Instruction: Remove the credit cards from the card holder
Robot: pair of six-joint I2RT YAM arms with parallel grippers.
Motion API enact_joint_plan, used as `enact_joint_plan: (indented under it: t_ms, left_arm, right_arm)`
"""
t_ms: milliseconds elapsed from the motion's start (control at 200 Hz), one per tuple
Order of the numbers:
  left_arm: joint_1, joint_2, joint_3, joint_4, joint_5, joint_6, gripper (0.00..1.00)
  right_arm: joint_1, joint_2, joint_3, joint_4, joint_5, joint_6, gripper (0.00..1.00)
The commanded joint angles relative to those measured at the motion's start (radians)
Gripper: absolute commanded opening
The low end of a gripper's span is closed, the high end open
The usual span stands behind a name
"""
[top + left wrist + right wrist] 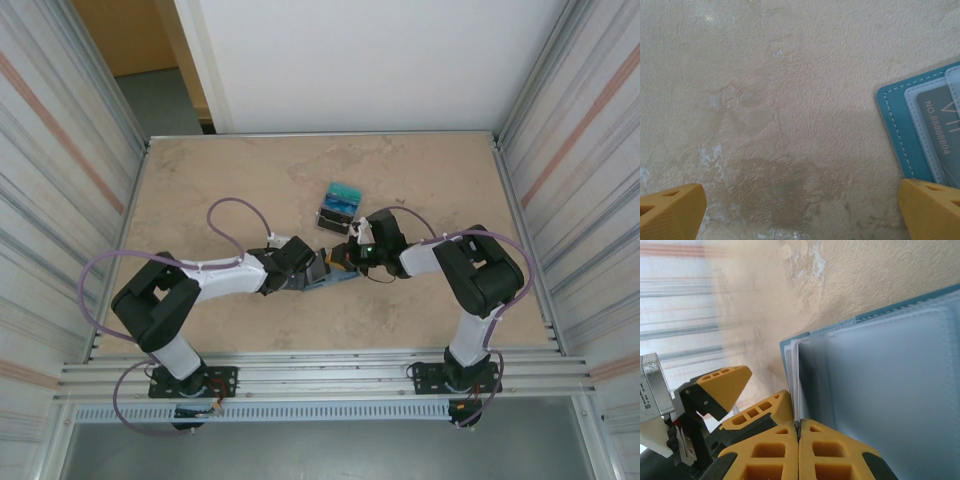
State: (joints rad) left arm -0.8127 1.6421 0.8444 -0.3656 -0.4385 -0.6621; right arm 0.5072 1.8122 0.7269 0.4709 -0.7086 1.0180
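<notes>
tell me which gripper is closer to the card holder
Right. The right gripper is shut on the edge of the card holder; the left gripper is open beside it, one finger by its corner.

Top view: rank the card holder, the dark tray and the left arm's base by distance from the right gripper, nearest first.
1. card holder: right at the fingertips of the right gripper, on its near side.
2. dark tray: a short way off, farther back and almost straight behind the gripper.
3. left arm's base: clearly farthest, at the near-left edge.
</notes>
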Motion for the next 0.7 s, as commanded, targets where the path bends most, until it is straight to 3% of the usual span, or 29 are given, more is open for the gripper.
enact_joint_plan:
  t_ms: [0,411,697]
  left_arm:
    - [0.01,-0.01,0.01,-0.036,-0.027,-0.005,0.99]
    - [0.056,-0.023,-0.008,-0.033,-0.034,0.01,0.99]
    - [0.077,-0.042,-0.008,-0.033,-0.044,0.027,0.99]
  right_arm:
    - [-0.012,-0.038,-0.012,0.002,-0.011,0.007,0.06]
    - [-0.013,-0.163,0.037,-0.332,0.122,-0.174,0.03]
    - [-0.013,-0.217,0.054,-0.44,0.164,-0.237,0.02]
